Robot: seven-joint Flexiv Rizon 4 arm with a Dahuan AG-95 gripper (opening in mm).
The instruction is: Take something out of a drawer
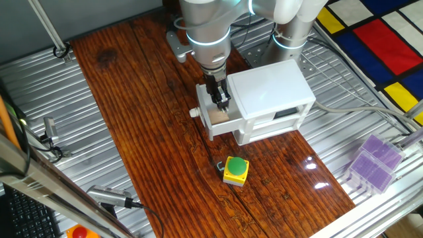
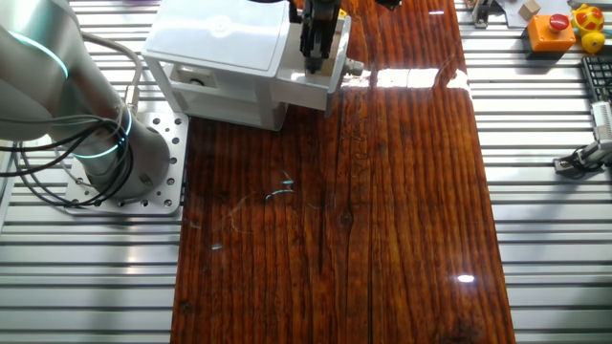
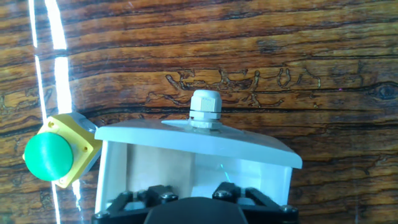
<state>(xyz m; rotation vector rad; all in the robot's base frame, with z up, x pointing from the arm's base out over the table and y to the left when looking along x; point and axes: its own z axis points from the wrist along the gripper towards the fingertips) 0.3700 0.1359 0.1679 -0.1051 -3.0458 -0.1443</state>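
Upper drawer (image 1: 213, 119) of the white cabinet (image 1: 271, 89) stands pulled out over the wooden table (image 1: 145, 132), its round knob (image 3: 206, 108) facing away from the box. The gripper (image 1: 221, 100) is lowered straight down into the open drawer; the fingers look drawn fairly close together, but whether they have closed on anything cannot be told, since in the hand view the tips are cut off at the bottom edge. The tan cube (image 1: 218, 117) appears as a wood-coloured patch on the drawer floor directly under the fingers; in the hand view only a pale tan surface shows inside the drawer walls. Judged step: securing the cube before lifting. To do it well, the fingers should straddle the cube squarely, stay clear of the drawer walls and front lip, close firmly, then rise vertically until clear of the rim before moving sideways; a tilted pull may catch the drawer and drag it. Count: one arm, one gripper, one cabinet with two drawers (upper open, lower shut), one knob visible, one cube, one yellow button box (image 1: 236, 170) just beside the drawer front.
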